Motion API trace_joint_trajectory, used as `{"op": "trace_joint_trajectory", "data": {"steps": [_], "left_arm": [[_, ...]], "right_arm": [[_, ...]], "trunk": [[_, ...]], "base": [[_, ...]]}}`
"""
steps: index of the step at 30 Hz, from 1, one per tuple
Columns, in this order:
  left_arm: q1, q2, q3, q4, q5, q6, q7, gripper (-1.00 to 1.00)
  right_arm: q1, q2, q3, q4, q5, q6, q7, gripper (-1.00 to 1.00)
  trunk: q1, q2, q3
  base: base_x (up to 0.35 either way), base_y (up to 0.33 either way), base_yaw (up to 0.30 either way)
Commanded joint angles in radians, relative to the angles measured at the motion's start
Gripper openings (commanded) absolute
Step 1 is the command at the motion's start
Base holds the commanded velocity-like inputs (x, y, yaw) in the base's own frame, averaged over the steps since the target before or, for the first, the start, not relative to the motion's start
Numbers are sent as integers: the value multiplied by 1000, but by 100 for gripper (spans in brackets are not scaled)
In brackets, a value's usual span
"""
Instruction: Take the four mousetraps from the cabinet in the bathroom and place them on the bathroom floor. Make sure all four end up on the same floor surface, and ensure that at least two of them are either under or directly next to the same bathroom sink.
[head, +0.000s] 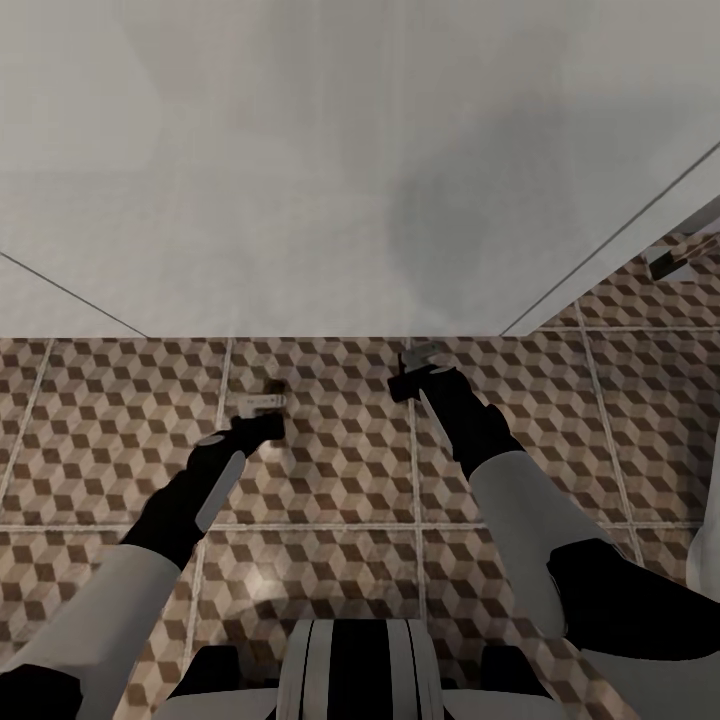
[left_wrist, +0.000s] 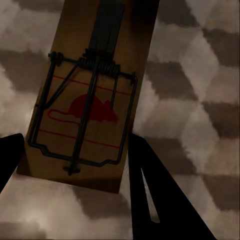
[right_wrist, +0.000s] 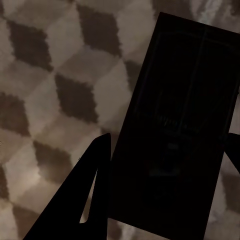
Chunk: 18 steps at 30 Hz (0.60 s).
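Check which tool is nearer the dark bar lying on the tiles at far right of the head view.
Right. The right tool, gripping a mousetrap, hangs over the tiles nearer the dark bar. The left tool, gripping the other mousetrap, is farther off across the floor.

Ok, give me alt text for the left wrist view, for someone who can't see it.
A wooden mousetrap with a dark wire spring and a red mouse printed on it sits between the left gripper's two dark fingers, which are at its edges. Behind it is floor tiled in a brown-and-beige cube pattern.
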Motion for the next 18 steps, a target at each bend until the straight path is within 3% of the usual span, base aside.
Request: {"op": "trace_joint_trajectory", "data": {"steps": [1,18], "left_arm": [[0,-5,-4,0,9,3,8,-100],[-2,-18,-4,5,8,4,11,-100]], "right_arm": [[0,0,0,-2,9,3,8,-100],[0,0,3,0,9,-3,11,-100]], "trunk": [[0,0,-1],[0,0,-1]], "base": [[0,0,0],[0,0,0]]}}
